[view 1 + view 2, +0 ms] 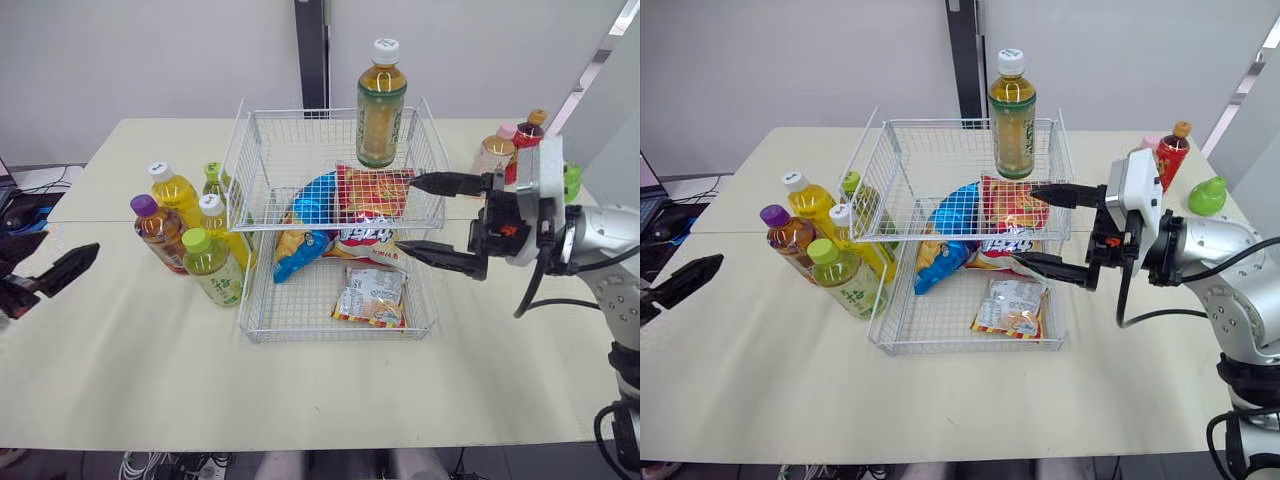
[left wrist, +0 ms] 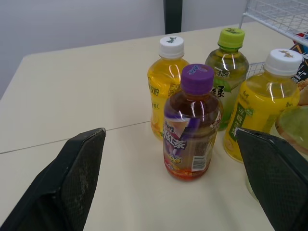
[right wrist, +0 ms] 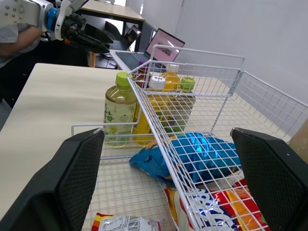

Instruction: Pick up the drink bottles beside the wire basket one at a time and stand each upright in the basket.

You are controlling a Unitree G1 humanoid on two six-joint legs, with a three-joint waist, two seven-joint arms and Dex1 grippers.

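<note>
A two-tier white wire basket [image 1: 432, 160] stands mid-table. One green-tea bottle [image 1: 381, 105] with a white cap stands upright at the back right of its upper tier. Several bottles cluster left of the basket: a purple-capped tea [image 1: 158, 232], two yellow white-capped ones [image 1: 175, 192] [image 1: 218, 228], and two green-capped ones [image 1: 212, 266] [image 1: 215, 182]. My left gripper [image 1: 70, 243] is open at the table's left edge, apart from them; the purple-capped bottle [image 2: 190, 125] stands ahead between its fingers. My right gripper [image 1: 405, 215] is open and empty at the basket's right side.
Snack bags fill the basket: a blue one [image 1: 305, 225], a red one [image 1: 370, 205] and a small packet [image 1: 370, 297] on the lower tier. Right of the basket stand a pink-capped bottle [image 1: 494, 152], a red bottle [image 1: 528, 132] and a green object [image 1: 1207, 196].
</note>
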